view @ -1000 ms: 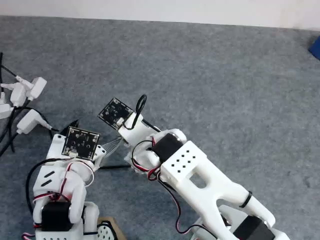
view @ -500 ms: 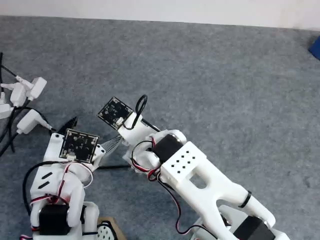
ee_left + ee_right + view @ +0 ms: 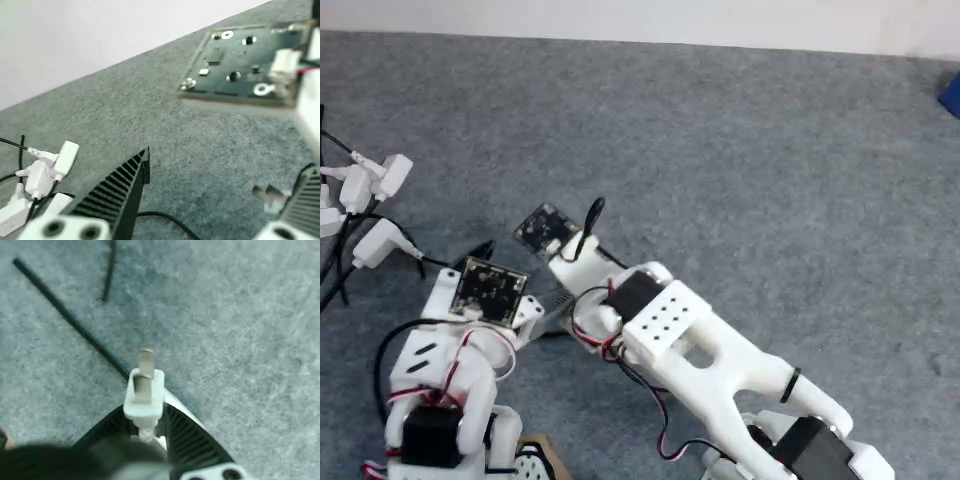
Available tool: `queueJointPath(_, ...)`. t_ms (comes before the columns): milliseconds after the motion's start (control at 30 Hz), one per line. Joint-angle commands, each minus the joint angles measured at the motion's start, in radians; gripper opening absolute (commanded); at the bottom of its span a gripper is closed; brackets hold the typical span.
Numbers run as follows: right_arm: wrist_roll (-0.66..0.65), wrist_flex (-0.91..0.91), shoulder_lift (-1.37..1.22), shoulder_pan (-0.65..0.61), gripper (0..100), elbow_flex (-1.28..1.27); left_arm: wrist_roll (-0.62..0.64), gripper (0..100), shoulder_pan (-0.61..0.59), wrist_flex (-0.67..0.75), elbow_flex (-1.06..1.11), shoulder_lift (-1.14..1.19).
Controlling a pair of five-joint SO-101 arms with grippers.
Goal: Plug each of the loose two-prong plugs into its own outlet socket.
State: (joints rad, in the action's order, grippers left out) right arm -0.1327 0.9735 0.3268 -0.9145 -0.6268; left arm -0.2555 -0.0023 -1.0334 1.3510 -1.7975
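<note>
The high camera looks down from well above the grey tabletop (image 3: 770, 150), with both arms in the lower frame. The left wrist camera looks low across the tabletop toward the white sockets (image 3: 45, 170), which also sit at the high view's left edge. The right wrist camera points straight down, close over the plug (image 3: 144, 390).

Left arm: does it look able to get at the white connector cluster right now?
Probably yes. The left tool is open, with just carpet and a black cable between it and the white connector cluster. The right tool, shut on a plug, sits off to the other side.
</note>
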Motion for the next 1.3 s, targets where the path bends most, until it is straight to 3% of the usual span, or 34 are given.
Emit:
queueJointPath(0,-0.015,0.067,0.091,-0.022,0.8,0.054,-0.002,44,0.019,0.075,0.074,0.008)
queueJointPath(267,-0.115,0.34,0.306,0.157,0.8,0.245,-0.025,44,0.018,0.081,0.12,0.008)
queueJointPath(433,-0.117,0.414,0.349,0.16,0.8,0.297,-0.023,44,0.021,0.081,0.117,0.008)
queueJointPath(667,-0.124,0.374,0.349,0.148,0.8,0.154,-0.026,44,-0.041,0.086,0.111,0.001)
queueJointPath(833,-0.172,0.372,0.349,0.262,0.8,0.09,-0.026,44,-0.048,0.084,0.111,0.001)
queueJointPath(1067,-0.316,0.312,0.349,0.555,0.8,-0.07,-0.023,44,-0.053,0.084,0.113,0.001)
queueJointPath(1267,-0.358,0.096,0.348,0.568,0.8,-0.328,-0.023,44,-0.053,0.083,0.113,0.001)
